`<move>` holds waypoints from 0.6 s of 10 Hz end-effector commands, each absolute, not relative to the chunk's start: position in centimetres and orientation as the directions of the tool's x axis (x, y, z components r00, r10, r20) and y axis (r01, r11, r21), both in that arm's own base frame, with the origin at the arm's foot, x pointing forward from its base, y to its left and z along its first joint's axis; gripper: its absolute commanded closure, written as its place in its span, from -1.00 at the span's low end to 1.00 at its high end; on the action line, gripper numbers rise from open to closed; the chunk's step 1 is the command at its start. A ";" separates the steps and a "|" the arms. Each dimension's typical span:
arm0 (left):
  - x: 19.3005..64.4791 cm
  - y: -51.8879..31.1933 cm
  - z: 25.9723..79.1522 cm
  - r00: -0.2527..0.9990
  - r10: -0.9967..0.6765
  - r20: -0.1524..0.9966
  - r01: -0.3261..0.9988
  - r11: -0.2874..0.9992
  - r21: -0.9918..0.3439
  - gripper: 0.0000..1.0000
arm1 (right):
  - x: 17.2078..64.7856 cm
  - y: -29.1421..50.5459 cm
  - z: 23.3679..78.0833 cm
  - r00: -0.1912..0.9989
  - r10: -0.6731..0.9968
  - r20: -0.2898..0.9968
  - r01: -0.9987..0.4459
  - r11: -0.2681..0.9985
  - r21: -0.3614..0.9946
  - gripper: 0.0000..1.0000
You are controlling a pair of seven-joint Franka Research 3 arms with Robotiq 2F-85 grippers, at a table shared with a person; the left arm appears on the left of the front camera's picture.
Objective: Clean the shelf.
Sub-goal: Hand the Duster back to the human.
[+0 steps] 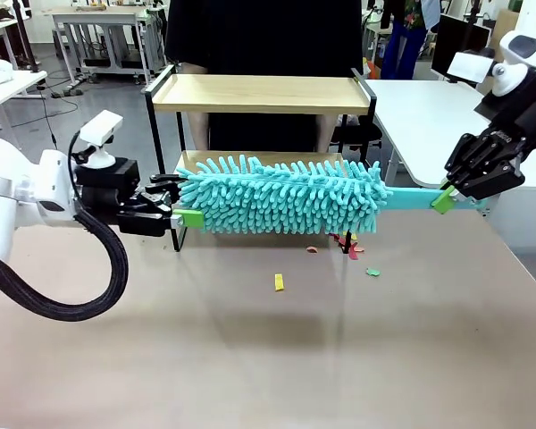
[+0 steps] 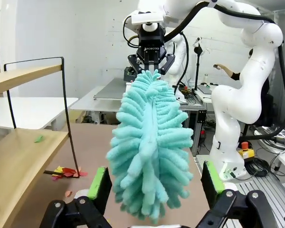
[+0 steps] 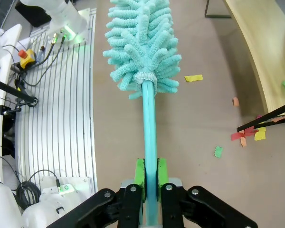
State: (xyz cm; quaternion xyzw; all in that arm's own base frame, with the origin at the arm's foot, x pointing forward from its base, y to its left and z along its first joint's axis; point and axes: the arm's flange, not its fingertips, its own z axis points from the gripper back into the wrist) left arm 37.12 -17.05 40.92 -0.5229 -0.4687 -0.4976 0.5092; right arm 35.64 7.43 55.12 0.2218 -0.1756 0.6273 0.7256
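Brown tabletop in the foreground carries scattered coloured paper scraps. Left gripper, on an arm reaching in horizontally from the left, has its fingers spread wide on either side of the fluffy tip of a turquoise microfibre duster, gripping nothing. Right gripper, angled down from the right, is clamped tight on the duster's flat turquoise handle. Behind the duster stands the two-tier wooden shelf with black metal frame, a green scrap on its lower board.

Left jaws wide, right jaws clamped.
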 end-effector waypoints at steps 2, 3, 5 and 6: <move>37.0 -19.1 41.2 0.090 0.009 0.996 0.996 -0.022 -0.090 -1.00 | 35.7 7.5 55.3 0.160 0.827 0.540 -0.987 0.122 0.105 0.74; 37.0 -19.7 41.4 0.092 0.005 0.996 0.996 -0.024 -0.092 -1.00 | 35.7 7.5 55.3 0.160 0.827 0.540 -0.987 0.122 0.105 0.74; 37.1 -20.4 41.7 0.089 0.015 0.996 0.996 -0.029 -0.088 -1.00 | 35.7 7.5 55.3 0.160 0.827 0.540 -0.987 0.122 0.105 0.74; 37.1 -20.6 41.9 0.087 0.017 0.996 0.996 -0.028 -0.087 -1.00 | 35.7 7.5 55.3 0.160 0.827 0.540 -0.987 0.122 0.105 0.74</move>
